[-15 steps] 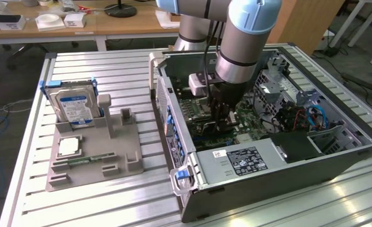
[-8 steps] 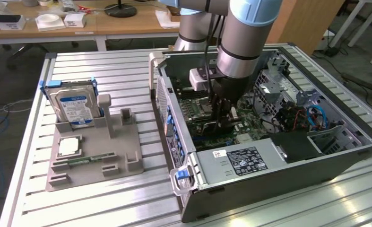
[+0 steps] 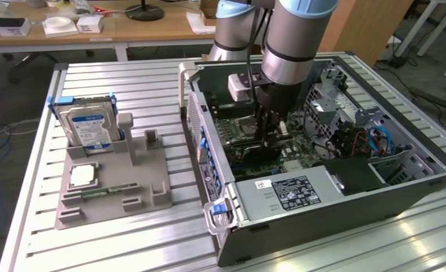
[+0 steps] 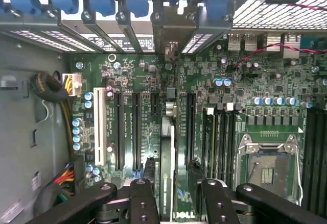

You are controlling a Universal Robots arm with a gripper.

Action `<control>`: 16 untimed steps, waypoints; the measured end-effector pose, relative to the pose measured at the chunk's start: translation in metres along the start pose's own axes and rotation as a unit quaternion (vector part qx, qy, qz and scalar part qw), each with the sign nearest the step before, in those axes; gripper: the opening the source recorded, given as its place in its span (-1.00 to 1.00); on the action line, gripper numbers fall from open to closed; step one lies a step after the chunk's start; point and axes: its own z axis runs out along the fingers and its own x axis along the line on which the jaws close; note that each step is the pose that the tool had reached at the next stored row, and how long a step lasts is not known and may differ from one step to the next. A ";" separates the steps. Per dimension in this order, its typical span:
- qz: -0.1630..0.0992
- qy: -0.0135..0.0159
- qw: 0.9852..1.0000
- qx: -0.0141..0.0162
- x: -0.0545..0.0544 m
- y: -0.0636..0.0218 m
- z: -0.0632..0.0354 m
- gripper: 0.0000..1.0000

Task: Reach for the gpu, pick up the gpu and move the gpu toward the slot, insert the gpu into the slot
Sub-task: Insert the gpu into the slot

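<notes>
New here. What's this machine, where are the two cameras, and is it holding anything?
It is one robot arm reaching down into an open PC case that lies on a slatted metal table. The exterior view comes from a camera off the arm. The wrist view comes from a camera on the wrist, looking along the gripper at the motherboard. Beside the case, a grey tray carries a hard drive and a memory stick. The gpu stands edge-on between the fingers, whose jaws look open and not clamped on it. I cannot tell whether it is fully seated.
</notes>
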 end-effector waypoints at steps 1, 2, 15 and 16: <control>0.000 0.000 1.000 0.001 0.000 0.0000 -0.0016 -0.22; 0.000 0.000 1.000 0.001 0.000 -0.0001 -0.0035 -0.22; 0.000 0.000 1.000 0.002 0.000 -0.0001 -0.0045 -0.80; 0.000 0.000 1.000 0.002 0.000 -0.0001 -0.0045 -0.80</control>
